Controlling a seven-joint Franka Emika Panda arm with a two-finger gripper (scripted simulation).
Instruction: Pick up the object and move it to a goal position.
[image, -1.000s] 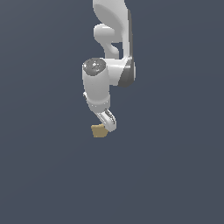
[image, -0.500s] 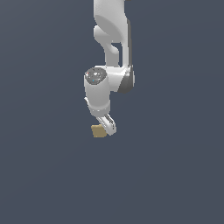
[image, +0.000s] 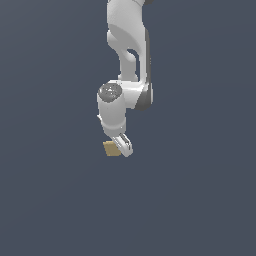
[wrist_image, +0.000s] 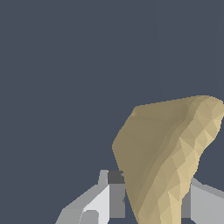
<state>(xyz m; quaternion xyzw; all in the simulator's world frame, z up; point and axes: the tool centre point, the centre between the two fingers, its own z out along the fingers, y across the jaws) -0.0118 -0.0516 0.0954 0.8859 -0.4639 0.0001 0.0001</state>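
The gripper (wrist_image: 151, 205) held the tan-yellow slab (wrist_image: 168, 153) between its jaws, closed on its two sides, slab tilted.

Exterior view: set well back, facing the arm (image: 125, 75) against a plain dark ground, whole lower arm in frame. Wrist view: mounted on the wrist, looking along the claw (wrist_image: 151, 197), very near. Shared by both: claw tip and tan slab (image: 111, 148)
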